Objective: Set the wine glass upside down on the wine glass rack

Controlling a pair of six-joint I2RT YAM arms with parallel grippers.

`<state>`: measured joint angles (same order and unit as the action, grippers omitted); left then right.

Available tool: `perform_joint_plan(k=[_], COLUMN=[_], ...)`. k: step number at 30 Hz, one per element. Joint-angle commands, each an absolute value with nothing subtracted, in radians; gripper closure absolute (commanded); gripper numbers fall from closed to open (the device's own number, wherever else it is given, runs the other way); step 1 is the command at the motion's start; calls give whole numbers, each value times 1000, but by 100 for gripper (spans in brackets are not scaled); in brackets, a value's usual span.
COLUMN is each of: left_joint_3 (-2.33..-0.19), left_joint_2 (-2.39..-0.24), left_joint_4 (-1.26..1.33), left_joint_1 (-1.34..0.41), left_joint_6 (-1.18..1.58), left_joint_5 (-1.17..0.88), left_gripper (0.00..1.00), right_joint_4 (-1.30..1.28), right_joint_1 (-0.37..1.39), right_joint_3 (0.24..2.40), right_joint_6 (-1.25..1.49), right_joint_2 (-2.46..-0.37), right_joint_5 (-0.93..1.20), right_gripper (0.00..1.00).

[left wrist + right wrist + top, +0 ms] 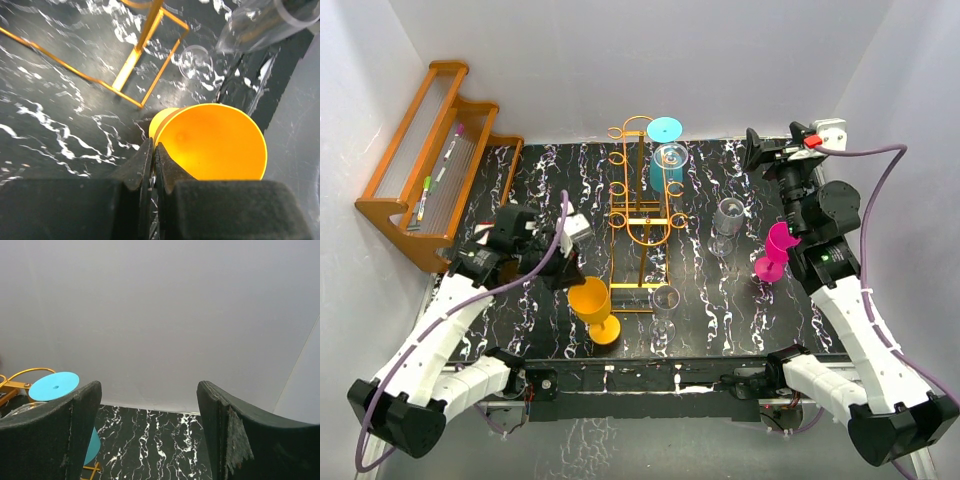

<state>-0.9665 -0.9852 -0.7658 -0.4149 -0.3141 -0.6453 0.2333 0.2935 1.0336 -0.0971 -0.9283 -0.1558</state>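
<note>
An orange wine glass (592,300) stands upright near the table's front, left of centre. My left gripper (573,280) is shut on its rim. In the left wrist view the fingers (137,165) pinch the rim, one inside the orange bowl (215,142) and one outside. The golden wire wine glass rack (640,190) stands at mid-table, and its base (131,60) shows in the left wrist view. A blue glass (667,150) hangs upside down on the rack. My right gripper (755,150) is open and empty, raised at the back right (150,405).
A clear glass (664,302) stands just right of the orange one. A grey glass (728,218) and a pink glass (775,252) stand to the right. A brown wooden stepped shelf (430,170) with pens sits at the back left. White walls enclose the table.
</note>
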Motion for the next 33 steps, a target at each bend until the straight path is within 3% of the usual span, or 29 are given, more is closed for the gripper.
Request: perform_joint_plan(k=[1,7,11,15,23,26,33], left_joint_3=[-1163,-1320,-1437,-1514,-1412,-1257,-938], left_joint_2=[-925,-832,-781,-731,-565,-476,-362], left_joint_4=[-921,-1051,-1075,-985,-478,-191,404], left_joint_1=[-416,-397,-356,-316,-257,-215,-113], left_joint_6=[-373,-427,-471,-531,-731,-776,-894], left_joint_5=[-598,-468,-420,-356,-385,-430,-545], left_gripper=[100,100,100,100,100,100,100], right_joint_4=[153,119,101,240,297,333,150], right_joint_1=[294,294,294,294,308,393,676], right_joint_3=[1137,1189,1244,1270,1506,1539,1797], right_joint_6=[-116,-83,33,264,696,829,925], right_joint_2=[-936,-936,-965,-1010,-1213,-1272,-1491], right_joint_5=[-168,-93,179,448,755,741,629], right_gripper=[19,17,17,17,22,23,30])
